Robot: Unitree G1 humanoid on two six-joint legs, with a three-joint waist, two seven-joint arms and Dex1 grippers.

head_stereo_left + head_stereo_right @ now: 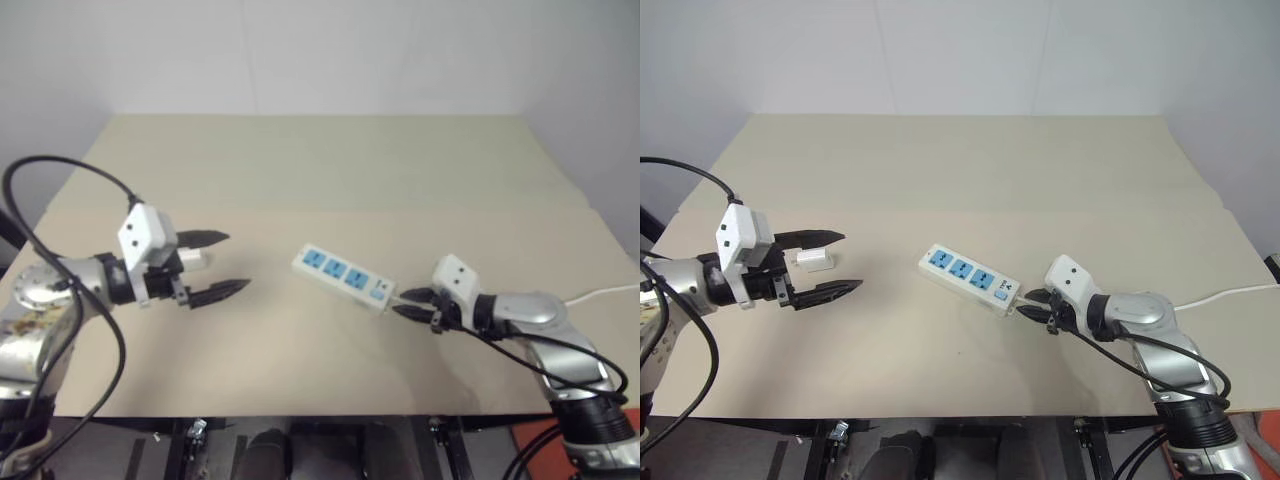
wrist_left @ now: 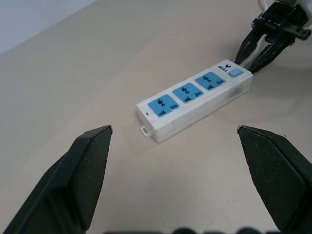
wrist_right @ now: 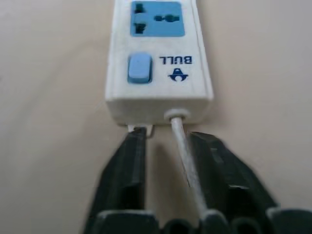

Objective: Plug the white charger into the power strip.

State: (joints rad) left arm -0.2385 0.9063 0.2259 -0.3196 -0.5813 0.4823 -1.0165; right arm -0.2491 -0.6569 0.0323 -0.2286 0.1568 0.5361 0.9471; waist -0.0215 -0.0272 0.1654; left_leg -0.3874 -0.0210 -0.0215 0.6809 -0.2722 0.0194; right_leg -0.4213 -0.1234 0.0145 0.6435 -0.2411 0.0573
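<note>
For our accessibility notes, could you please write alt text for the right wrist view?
The right gripper sits at the switch end of the power strip, its two black fingers slightly apart on either side of the thin white cord. The strip lies flat on the beige table.

Hiding part of the white charger [image 1: 814, 259] behind the upper finger of the left gripper [image 1: 827, 265] — prongs not making themselves out at all. Running off the right edge of the head views: the thin cord [image 1: 1237, 294], its far end going unseen. Passing between the right gripper's [image 3: 168, 146] fingers in the right wrist view, then slipping under the gripper body. Cropping the power strip [image 3: 158, 58] at the top edge there — just one socket face showing, and cut at that. Staying too small to read from the head views: the lettering beside the blue switch [image 1: 1000, 296].
</note>
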